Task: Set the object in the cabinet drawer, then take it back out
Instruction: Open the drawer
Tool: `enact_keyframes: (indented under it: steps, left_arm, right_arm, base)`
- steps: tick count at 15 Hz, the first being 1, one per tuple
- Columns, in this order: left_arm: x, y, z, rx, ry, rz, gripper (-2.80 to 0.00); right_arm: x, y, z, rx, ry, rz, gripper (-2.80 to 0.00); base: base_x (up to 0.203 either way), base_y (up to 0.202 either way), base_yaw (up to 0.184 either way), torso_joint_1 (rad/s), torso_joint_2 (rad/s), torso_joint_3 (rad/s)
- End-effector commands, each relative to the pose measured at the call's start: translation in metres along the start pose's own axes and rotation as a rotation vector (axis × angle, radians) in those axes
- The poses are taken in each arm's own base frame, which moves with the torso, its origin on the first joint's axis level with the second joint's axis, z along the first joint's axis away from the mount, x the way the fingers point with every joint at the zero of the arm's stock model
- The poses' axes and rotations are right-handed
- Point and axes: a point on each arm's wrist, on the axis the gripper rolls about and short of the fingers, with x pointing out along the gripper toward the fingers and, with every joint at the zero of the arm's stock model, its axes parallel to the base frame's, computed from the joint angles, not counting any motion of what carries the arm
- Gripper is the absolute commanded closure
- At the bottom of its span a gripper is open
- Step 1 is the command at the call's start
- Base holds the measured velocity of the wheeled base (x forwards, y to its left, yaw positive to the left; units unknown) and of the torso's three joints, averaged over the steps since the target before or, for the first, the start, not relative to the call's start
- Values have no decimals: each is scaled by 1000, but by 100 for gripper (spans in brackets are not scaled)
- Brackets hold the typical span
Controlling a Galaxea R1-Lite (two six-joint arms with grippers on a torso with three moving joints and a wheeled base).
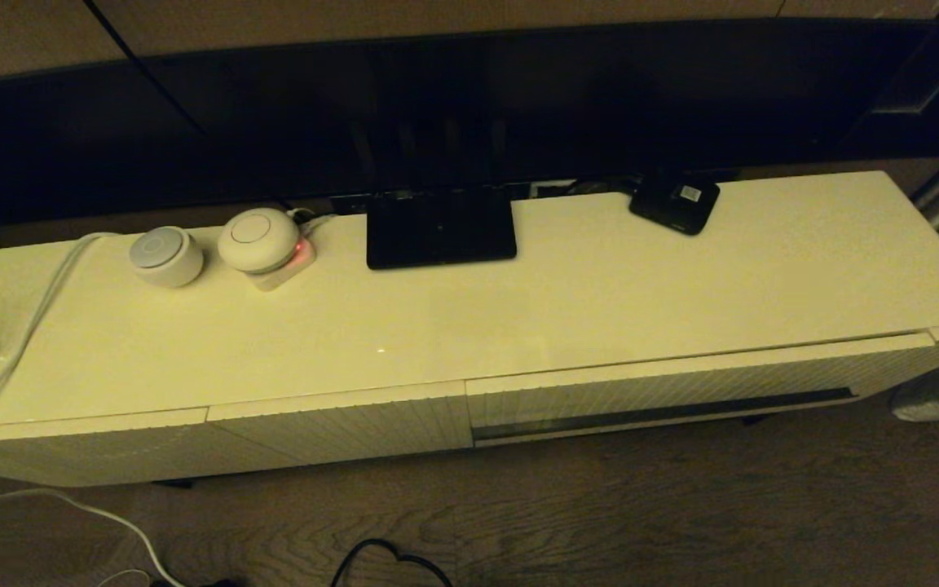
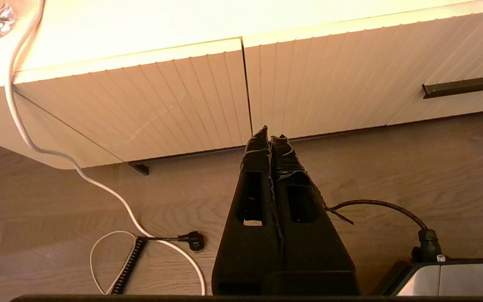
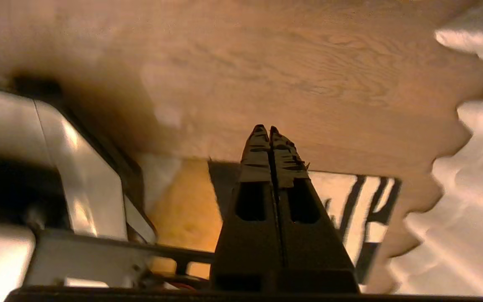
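Observation:
The cabinet drawer is the wide ribbed cream front on the cabinet's right half, pushed in, with a long dark slot along its lower edge. Its left end and slot also show in the left wrist view as the drawer. The black folding umbrella is nowhere in view. My left gripper is shut and empty, low over the floor in front of the seam between the fronts. My right gripper is shut and empty, over the wooden floor. Neither arm appears in the head view.
On the cabinet top stand a black TV foot, a small flat black box with a white label, two round white devices and a white cable. Cables lie on the floor. A curtain hangs at the right.

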Motion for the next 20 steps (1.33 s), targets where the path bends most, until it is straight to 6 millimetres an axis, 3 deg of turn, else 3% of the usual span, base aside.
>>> enact_keyframes:
  steps: [1,5,10,14,20]
  left_arm:
    - [0,0,-1,0,3,0,0]
    - [0,0,-1,0,3,0,0]
    - [0,0,-1,0,3,0,0]
    - [0,0,-1,0,3,0,0]
    - [0,0,-1,0,3,0,0]
  right_arm:
    - [-18,2,-17,81,-86,-54,0]
    - [-24,1,-18,152,-61,-76,0]
    - [-4,1,-11,22,144,-20,0]
    - [33,4,1,-404,270,153,0]
    - [114,22,58,-751,192,292,0]
  base:
    - [0,0,0,0,0,0]
    - [0,0,0,0,0,0]
    - [0,0,0,0,0,0]
    - [0,0,0,0,0,0]
    - [0,0,0,0,0,0]
